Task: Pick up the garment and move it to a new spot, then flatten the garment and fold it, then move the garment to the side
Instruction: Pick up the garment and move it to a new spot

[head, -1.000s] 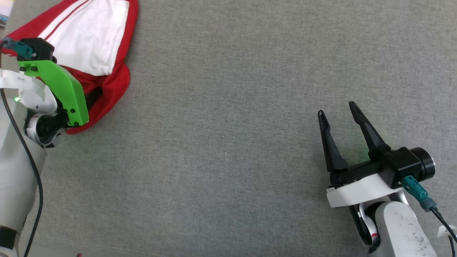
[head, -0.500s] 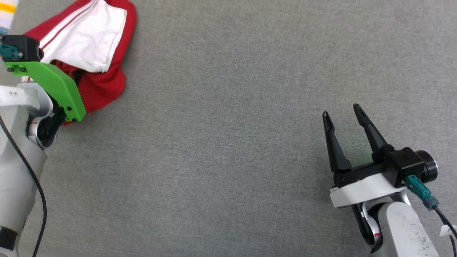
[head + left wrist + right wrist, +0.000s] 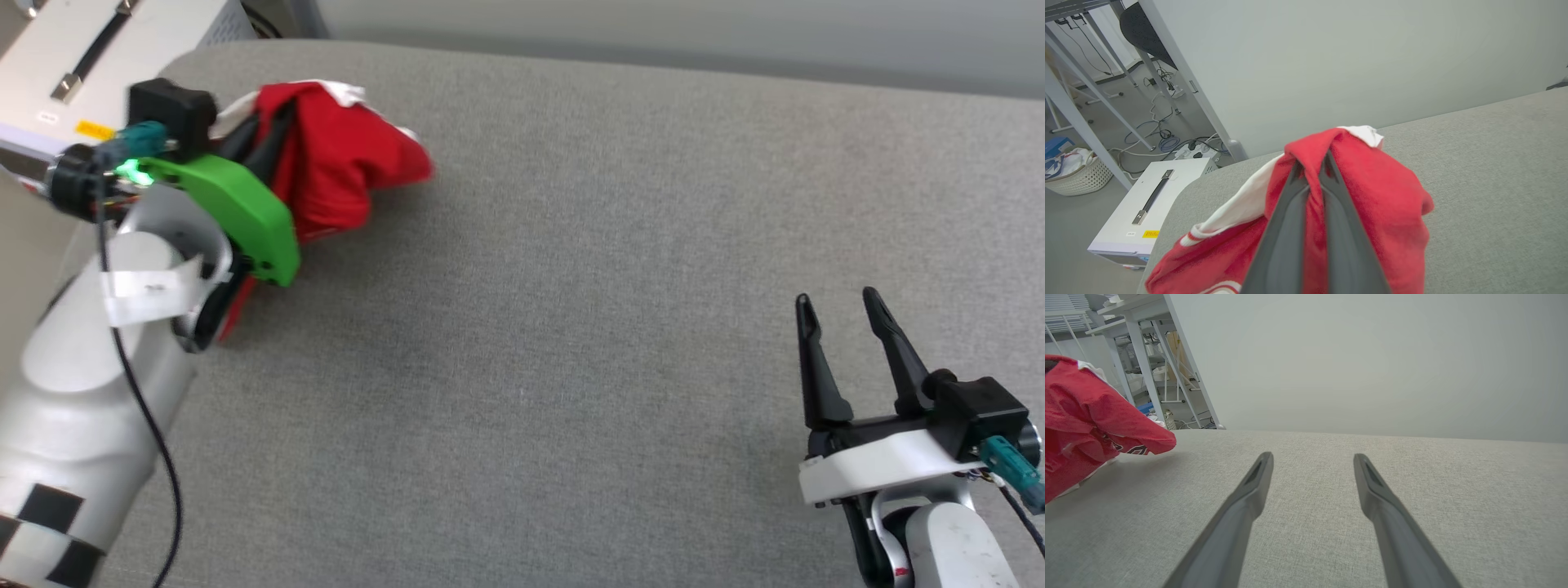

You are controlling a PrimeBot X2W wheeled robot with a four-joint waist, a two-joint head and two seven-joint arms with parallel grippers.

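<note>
Garment (image 3: 343,171) sits bunched at the upper left of the head frame, a red fold clenched between the fingers of the left gripper (image 3: 1311,165), bulk raised above the grey surface (image 3: 571,327). Right gripper (image 3: 839,302) is at lower right, fingers spread apart.

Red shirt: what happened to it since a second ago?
The left gripper, clamped on the garment, has pulled it up from lying spread on the grey table into a hanging bunch. The head camera also moved. The right gripper stayed open and empty.
</note>
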